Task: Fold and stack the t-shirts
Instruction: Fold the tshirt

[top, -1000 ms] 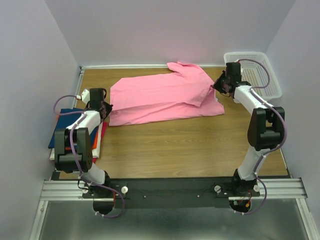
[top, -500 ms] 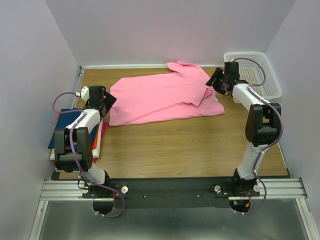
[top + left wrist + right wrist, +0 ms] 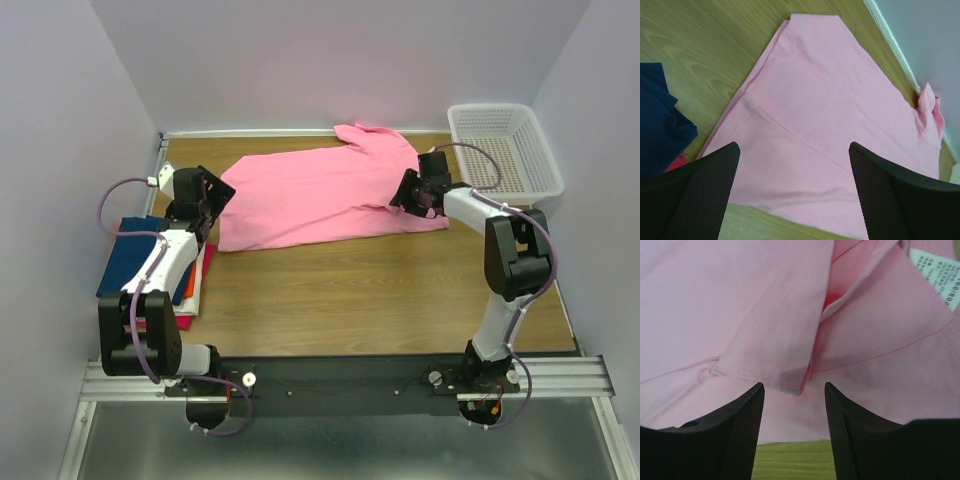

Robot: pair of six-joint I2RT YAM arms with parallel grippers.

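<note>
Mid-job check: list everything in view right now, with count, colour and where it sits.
pink t-shirt: one, bright pink, spread out across the far middle of the table
folded t-shirts: one stack, number unclear, dark blue on top with red showing below, left edge of the table
basket: one, white mesh, far right corner
table: one, brown wood
left gripper: one, black, jaws open, at the pink t-shirt's left end
right gripper: one, black, jaws open, over the folded cloth at its right end

pale sewn-in label (image 3: 939, 271) on the pink t-shirt (image 3: 740, 305), small grey print, mostly unreadable, digits at its edge perhaps 160/80
</note>
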